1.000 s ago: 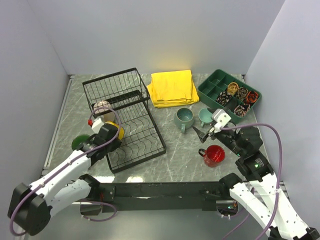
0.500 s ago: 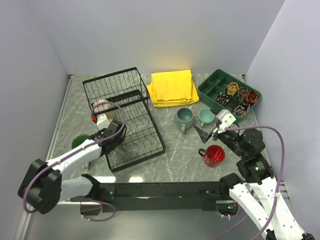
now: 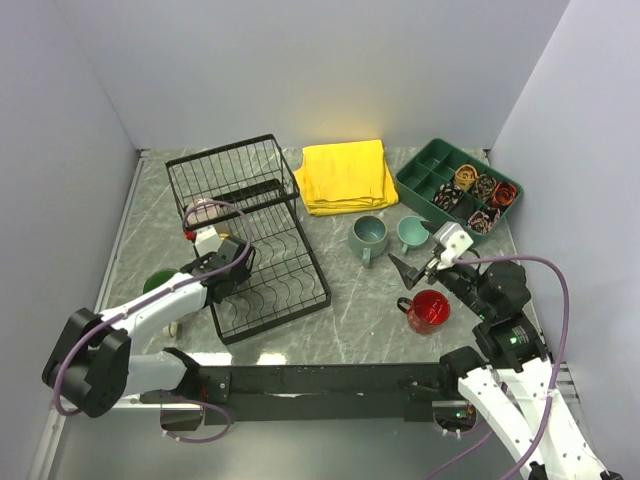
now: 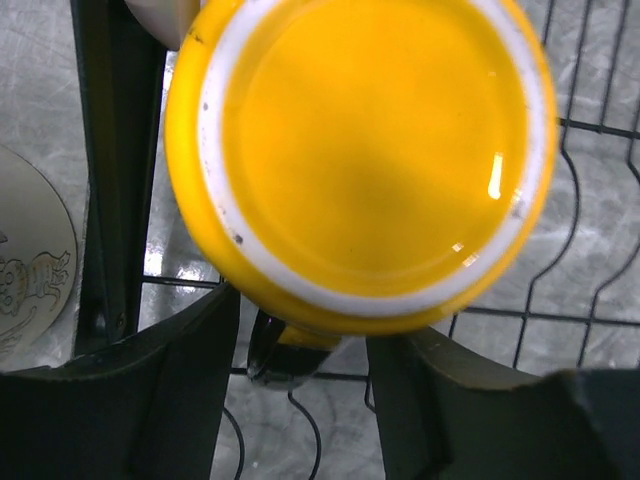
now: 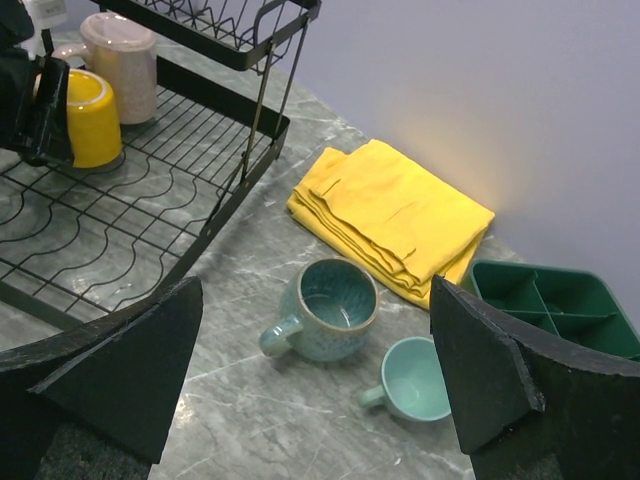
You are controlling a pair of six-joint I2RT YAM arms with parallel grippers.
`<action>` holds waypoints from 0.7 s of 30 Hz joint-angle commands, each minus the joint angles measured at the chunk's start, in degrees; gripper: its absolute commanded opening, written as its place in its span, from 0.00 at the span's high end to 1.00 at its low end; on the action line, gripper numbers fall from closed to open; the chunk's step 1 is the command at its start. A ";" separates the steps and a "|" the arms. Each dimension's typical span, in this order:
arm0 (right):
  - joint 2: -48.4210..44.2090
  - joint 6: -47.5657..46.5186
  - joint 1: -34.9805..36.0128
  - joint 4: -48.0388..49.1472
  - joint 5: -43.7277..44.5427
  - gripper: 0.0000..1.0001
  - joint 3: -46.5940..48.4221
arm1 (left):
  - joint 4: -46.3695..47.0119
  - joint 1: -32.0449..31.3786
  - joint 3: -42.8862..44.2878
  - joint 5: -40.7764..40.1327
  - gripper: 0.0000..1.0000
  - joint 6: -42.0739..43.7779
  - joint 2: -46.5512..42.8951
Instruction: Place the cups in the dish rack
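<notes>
Left tool (image 4: 305,330) has moved in over the rack (image 3: 290,270) since a second ago and parted its fingers (image 4: 180,390), letting go of the yellow cup (image 4: 370,150), now upside down on the wires: one more loaded. Right tool (image 3: 412,265) gapes empty near two teal cups (image 5: 322,308).

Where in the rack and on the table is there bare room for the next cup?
Free: the dish rack's slotted tray right of the yellow cup; the bare table between rack and red cup. Crowded: the rack's left side, where beige cup, yellow cup and left tool bunch together.
</notes>
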 commanded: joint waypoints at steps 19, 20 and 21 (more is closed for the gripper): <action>1.77 -12.34 -3.13 -19.63 -10.58 0.00 3.81 | -8.94 -0.15 0.00 19.32 0.05 9.31 -31.23; 2.99 -14.43 -3.83 -22.86 -10.59 0.00 4.25 | -9.38 -0.15 0.17 20.02 0.04 9.14 -32.13; 3.70 -15.59 -4.19 -24.64 -10.76 0.00 4.86 | -9.64 -0.15 0.44 20.38 0.04 9.13 -32.92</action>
